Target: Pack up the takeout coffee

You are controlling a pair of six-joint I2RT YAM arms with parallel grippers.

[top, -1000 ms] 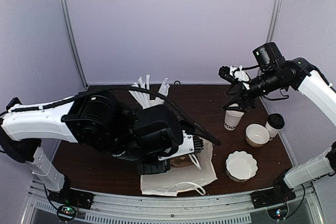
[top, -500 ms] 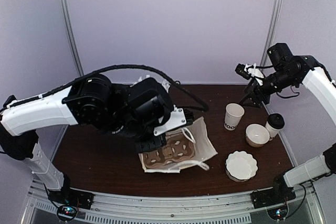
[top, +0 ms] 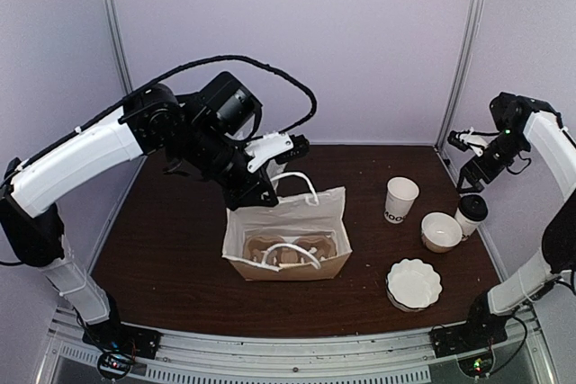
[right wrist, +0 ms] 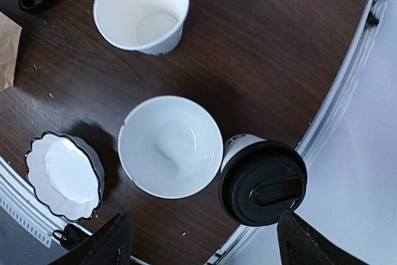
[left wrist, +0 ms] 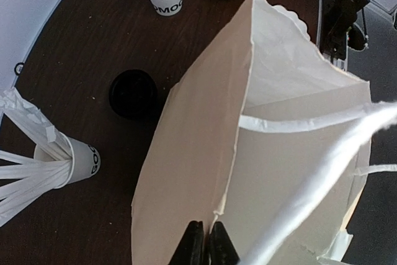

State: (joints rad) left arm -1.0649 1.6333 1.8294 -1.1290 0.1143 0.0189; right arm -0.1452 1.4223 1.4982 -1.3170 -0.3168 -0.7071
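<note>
The takeout coffee (right wrist: 263, 181), a white cup with a black lid, stands at the table's right edge (top: 470, 213) beside a white bowl. My right gripper (right wrist: 205, 243) hovers open above it (top: 466, 179), its fingers spread wide over bowl and cup, holding nothing. A brown paper bag (top: 288, 231) stands open at mid-table with a brown cardboard tray inside. My left gripper (left wrist: 205, 246) is shut on the bag's top rim (top: 268, 193), at the back left corner. The bag fills about half of the left wrist view.
A lidless white cup (top: 400, 198) (right wrist: 141, 7) stands left of the white bowl (top: 440, 229) (right wrist: 170, 146). A scalloped dish (top: 414, 283) (right wrist: 65, 175) sits nearer the front. Behind the bag are a loose black lid (left wrist: 132, 93) and a cup with straws (left wrist: 68, 162).
My left arm has pulled up and back, raising the flattened bag until it stands open. My right arm has swung right, from over the lidless cup to above the coffee, and its jaws have widened.
</note>
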